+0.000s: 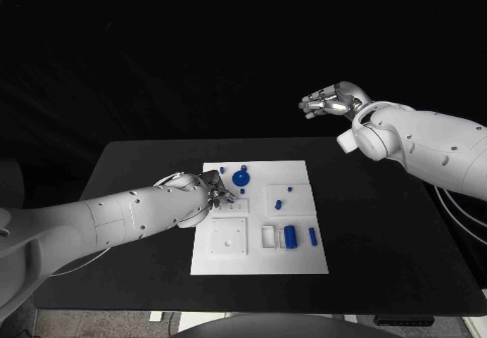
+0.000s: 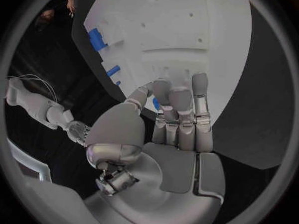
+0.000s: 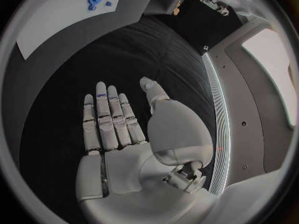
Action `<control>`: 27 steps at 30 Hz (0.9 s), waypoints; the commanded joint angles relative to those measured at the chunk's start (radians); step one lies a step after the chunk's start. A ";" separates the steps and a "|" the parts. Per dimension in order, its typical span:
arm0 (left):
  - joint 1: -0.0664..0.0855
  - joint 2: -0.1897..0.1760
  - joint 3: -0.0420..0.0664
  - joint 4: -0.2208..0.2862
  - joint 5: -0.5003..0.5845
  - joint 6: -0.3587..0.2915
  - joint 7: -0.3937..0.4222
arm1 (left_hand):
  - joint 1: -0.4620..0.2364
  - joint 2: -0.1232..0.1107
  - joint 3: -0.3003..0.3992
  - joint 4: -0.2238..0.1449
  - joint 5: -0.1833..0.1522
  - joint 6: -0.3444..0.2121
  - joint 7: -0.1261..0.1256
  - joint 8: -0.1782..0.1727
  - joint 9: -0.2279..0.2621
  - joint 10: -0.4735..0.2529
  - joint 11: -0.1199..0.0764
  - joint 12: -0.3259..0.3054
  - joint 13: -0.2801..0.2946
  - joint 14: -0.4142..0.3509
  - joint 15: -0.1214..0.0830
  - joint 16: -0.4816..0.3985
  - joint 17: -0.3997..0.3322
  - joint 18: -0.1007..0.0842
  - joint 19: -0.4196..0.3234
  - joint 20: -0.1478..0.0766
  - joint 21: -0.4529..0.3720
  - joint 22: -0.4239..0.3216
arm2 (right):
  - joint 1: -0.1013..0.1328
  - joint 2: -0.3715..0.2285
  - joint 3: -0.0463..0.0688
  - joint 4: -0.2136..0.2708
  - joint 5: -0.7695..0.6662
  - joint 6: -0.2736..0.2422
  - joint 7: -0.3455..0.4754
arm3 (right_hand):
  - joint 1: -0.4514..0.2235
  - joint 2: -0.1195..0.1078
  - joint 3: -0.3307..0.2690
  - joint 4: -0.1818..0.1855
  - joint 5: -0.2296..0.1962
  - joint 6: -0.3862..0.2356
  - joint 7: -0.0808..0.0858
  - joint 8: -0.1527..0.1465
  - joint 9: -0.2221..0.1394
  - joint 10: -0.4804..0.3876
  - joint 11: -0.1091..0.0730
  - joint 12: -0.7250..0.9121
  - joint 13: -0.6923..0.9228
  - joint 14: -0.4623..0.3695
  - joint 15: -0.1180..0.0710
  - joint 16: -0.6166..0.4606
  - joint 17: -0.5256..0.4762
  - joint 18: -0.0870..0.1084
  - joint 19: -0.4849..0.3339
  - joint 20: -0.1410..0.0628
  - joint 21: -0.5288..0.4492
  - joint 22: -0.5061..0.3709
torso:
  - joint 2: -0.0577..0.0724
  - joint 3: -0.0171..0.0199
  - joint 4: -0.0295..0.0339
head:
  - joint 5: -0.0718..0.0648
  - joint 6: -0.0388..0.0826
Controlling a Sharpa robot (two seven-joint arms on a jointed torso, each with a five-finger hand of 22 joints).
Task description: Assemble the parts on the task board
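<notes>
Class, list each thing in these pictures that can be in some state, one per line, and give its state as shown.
left hand: over the board's left part, fingers together, holding a small blue part
right hand: raised beyond the table, open
task board: flat on the table
round blue part: on the board's far part
blue cylinder: lying in a recess
blue peg: lying beside the cylinder

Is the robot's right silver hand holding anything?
No. The right silver hand is open, fingers extended, palm bare, raised beyond the black table.

White arms [image 1: 122,215], silver many-fingered hands [image 1: 330,102]
</notes>
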 commanded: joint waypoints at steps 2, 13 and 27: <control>-0.004 0.004 0.001 -0.002 -0.016 0.039 -0.005 | 0.010 0.021 0.035 -0.033 -0.013 0.145 -0.104 0.002 0.003 -0.002 -0.055 0.002 -0.001 -0.034 -0.031 0.001 -0.002 0.002 0.005 -0.001 -0.008 0.003 | 0.000 0.000 0.001 0.003 -0.010 0.019 0.003 | -0.003 0.001 -0.001 -0.001 0.008 -0.006 0.002 -0.001 0.001 -0.006 -0.001 -0.005 -0.001 -0.004 0.000 -0.006 -0.001 0.009 -0.010 0.001 -0.004 -0.001 | 0.000 -0.0007 0.0003 | -0.002 -0.002; -0.007 0.009 0.001 -0.012 -0.018 0.073 -0.015 | 0.009 0.021 0.028 -0.025 -0.017 0.146 -0.105 0.003 0.003 -0.002 -0.054 0.003 -0.002 -0.034 -0.030 0.001 -0.003 0.000 0.012 0.000 -0.031 0.026 | 0.000 -0.001 0.001 0.009 -0.010 0.023 0.001 | -0.008 0.001 -0.005 0.006 0.017 -0.006 0.002 -0.001 0.001 -0.007 0.000 -0.005 -0.001 -0.006 0.001 -0.006 -0.001 0.009 -0.014 0.002 -0.004 -0.001 | 0.001 -0.0010 0.0018 | -0.006 -0.004; -0.008 0.015 0.001 -0.018 -0.030 0.103 -0.027 | 0.025 0.045 0.008 -0.002 -0.171 0.142 -0.105 0.002 0.002 -0.002 -0.053 0.004 -0.002 -0.035 -0.029 0.002 -0.003 -0.004 0.023 0.000 -0.063 0.053 | 0.000 0.000 0.001 0.015 -0.010 0.025 0.002 | -0.007 0.001 -0.010 0.014 0.019 -0.009 0.003 -0.001 0.001 -0.010 0.001 -0.005 -0.001 -0.009 0.002 -0.006 -0.001 0.009 -0.018 0.003 -0.004 -0.001 | 0.000 -0.0008 0.0008 | -0.006 -0.007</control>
